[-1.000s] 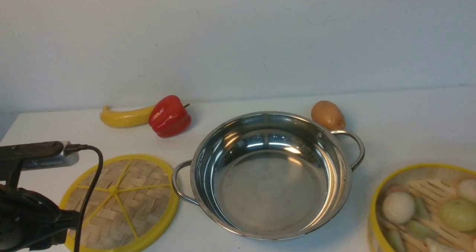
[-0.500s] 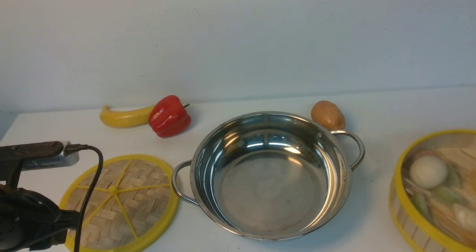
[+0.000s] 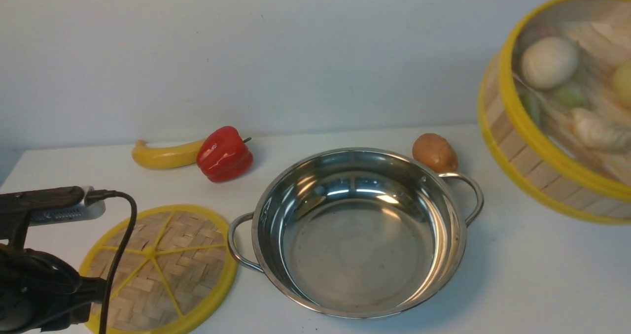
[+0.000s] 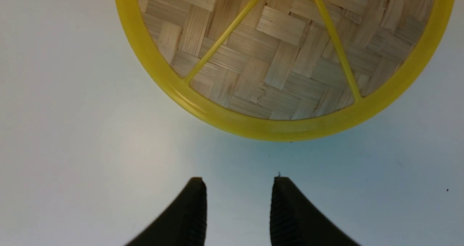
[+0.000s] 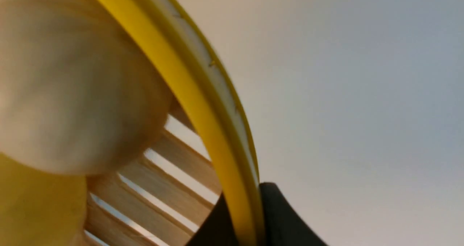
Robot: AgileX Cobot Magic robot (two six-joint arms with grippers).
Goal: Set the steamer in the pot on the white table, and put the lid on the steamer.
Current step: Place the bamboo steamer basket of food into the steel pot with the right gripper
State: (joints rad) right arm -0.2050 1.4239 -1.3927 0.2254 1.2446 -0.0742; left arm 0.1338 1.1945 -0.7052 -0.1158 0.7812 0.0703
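Observation:
The steamer, a bamboo basket with a yellow rim holding toy buns and dumplings, hangs tilted in the air at the far right, above the white table. My right gripper is shut on the steamer's yellow rim, one finger inside and one outside; it is out of the front view. The empty steel pot sits mid-table, left of and below the steamer. The woven lid lies flat to the pot's left. My left gripper hovers open over bare table just off the lid's rim.
A banana and a red pepper lie behind the lid near the wall. A potato sits behind the pot's right handle. My left arm and its cable fill the near left corner.
The steamer has risen from the table at the lower right to well above it and now tilts its open side toward the front camera. The left arm, lid and pot have not moved.

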